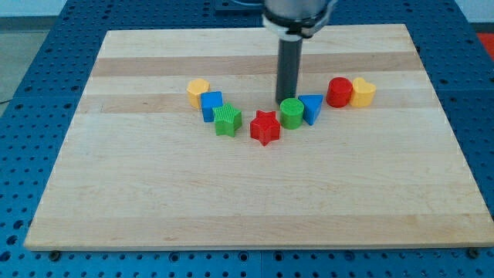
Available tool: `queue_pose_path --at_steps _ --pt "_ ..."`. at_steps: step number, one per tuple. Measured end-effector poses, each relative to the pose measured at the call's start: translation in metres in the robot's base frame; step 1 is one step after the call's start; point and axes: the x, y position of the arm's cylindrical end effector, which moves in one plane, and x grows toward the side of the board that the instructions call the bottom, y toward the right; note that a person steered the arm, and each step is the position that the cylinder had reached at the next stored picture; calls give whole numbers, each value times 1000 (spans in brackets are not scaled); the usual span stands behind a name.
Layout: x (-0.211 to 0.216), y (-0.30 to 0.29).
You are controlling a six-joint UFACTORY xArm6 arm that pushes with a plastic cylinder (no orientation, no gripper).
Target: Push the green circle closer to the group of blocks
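Eight small coloured blocks sit in a shallow arc across the pale wooden surface [255, 193], which rests on a blue perforated base [31, 93]. From the view's left: a yellow hexagonal block [198, 91], a blue cube [211, 106] touching it, a green ridged block [228, 120] just below that, a red star-shaped block [265, 127] at the arc's lowest point, the green cylindrical block, the task's green circle [292, 113], a blue triangular block [311, 108] pressed against its right side, then a red cylinder [339, 92] and a yellow block [363, 91] side by side toward the view's right. The green circle stands just beside the red star, between it and the blue triangle. My tip [287, 103], the end of the straight dark rod, stands directly behind the green circle on the side toward the view's top, apparently touching it. No claw is fitted, so no opening or closing shows.
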Motion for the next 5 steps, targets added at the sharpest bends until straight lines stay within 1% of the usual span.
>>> queue_pose_path --at_steps 1,3,5 --pt "20 13" --pt "23 80" --pt "56 81"
